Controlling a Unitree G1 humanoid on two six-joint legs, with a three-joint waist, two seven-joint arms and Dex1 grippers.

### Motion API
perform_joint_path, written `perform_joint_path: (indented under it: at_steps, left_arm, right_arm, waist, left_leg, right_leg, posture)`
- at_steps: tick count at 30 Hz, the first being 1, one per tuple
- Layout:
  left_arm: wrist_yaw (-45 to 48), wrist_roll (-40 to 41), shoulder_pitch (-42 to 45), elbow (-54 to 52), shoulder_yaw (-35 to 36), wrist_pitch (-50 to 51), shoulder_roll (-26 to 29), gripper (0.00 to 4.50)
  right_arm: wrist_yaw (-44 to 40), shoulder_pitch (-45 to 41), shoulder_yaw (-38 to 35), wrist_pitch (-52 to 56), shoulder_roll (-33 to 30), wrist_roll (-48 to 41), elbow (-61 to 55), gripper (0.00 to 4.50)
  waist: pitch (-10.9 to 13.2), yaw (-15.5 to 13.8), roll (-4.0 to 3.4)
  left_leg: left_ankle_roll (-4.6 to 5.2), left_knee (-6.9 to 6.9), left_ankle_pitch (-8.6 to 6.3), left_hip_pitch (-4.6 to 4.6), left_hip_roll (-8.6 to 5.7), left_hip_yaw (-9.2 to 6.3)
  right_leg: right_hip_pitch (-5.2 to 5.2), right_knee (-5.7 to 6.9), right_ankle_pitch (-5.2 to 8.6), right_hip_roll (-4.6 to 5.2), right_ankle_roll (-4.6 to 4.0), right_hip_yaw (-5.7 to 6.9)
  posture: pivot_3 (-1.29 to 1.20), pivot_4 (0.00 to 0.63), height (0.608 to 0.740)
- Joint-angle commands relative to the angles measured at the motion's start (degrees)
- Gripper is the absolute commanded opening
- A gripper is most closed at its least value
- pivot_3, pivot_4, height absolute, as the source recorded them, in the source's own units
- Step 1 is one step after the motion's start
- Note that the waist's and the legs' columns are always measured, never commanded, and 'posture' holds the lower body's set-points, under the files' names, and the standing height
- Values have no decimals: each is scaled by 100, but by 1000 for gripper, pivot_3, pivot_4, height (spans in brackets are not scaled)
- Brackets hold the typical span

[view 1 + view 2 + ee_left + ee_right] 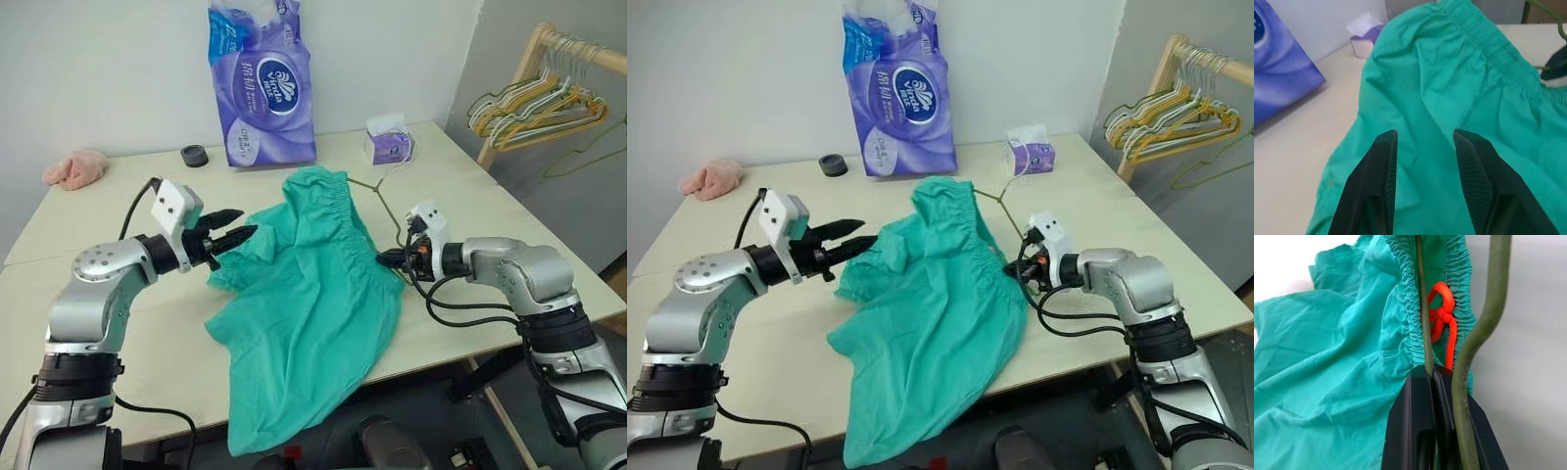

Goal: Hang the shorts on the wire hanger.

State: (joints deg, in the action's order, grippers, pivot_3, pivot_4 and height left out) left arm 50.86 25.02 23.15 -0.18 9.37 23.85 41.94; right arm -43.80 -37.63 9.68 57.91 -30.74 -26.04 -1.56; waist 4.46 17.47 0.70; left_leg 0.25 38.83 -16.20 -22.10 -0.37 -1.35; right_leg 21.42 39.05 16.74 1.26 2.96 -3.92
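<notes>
Counts: one pair of shorts (313,294), one wire hanger (377,196) on the table (88,235), one tall purple tissue pack (260,83), one small tissue box (389,145), one black ring (194,156), one pink cloth lump (75,168), and a bunch of spare hangers (534,103) on a wooden rack (549,49) past the table's far right corner; their number cannot be told.

Shorts: teal, spread across the middle of the table, gathered waistband running from the far middle toward the right edge, one leg hanging over the near edge.

Wire hanger: thin olive wire, mostly under the waistband; a bare length with its hook shows on the far side, pointing toward the small tissue box. In the right wrist view the wire runs inside the waistband, beside an orange knotted drawstring (1442,318).

Right gripper (387,259): at the right end of the waistband, fingers pressed together and clamped on the hanger wire, with waistband cloth right against them.

Left gripper (232,233): at the left edge of the shorts, raised above the table, fingers apart with nothing between them; the cloth lies just past the fingertips (1388,142).

Containers: the small tissue box, near the far right corner, has a white tissue standing out of its top. The tissue pack stands upright at the far edge, black ring just beside it. The pink lump lies at the far left corner.
</notes>
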Motion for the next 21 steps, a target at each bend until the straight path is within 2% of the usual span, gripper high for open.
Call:
perform_joint_path:
  at_steps: [1,3,7,11,16,21]
  left_arm:
    - [170,34,367,106,162,-15,250,2981]
    - [433,-54,750,334,89,-115,481,3314]
    - [961,-241,1508,851,-169,-362,765,4441]
    - [1574,-433,1901,1097,-553,-570,876,4441]
    - [2341,-667,1878,1095,-1046,-815,965,4441]
    - [2468,-1051,1950,1378,-1336,-1248,799,4441]
  right_arm:
    - [-194,-81,133,-385,-128,138,-392,0]
    - [-306,-70,344,-566,-227,268,-566,0]
    - [-515,-29,753,-1041,-456,644,-801,0]
    - [-598,20,1003,-1328,-549,925,-961,0]
    - [-715,-4,1205,-1671,-635,1248,-1074,0]
    - [-870,-3,1384,-2112,-748,1596,-1229,0]
  waist:
    - [-6,3,-1]
    - [-6,1,2]
    - [-7,0,2]
    - [-12,10,-1]
    - [-12,24,-1]
    - [-13,25,0]
  left_leg:
    - [0,0,0,0,0,0]
    - [-1,2,1,-2,-1,-3]
    - [-1,3,1,-6,-2,-11]
    - [-1,3,1,-4,-5,-9]
    - [-2,3,2,-2,-4,-12]
    - [-2,3,2,-2,-4,-12]
  right_leg:
    - [0,0,0,0,0,0]
    - [2,3,-1,2,-1,3]
    - [4,0,0,1,-1,13]
    - [1,-2,0,4,0,9]
    - [4,4,0,4,-1,10]
    - [5,3,0,5,-1,8]
  posture:
    - [-295,1,740]
    - [-295,2,740]
    - [-296,2,740]
    - [-297,2,740]
    - [-305,3,740]
    - [-306,4,740]
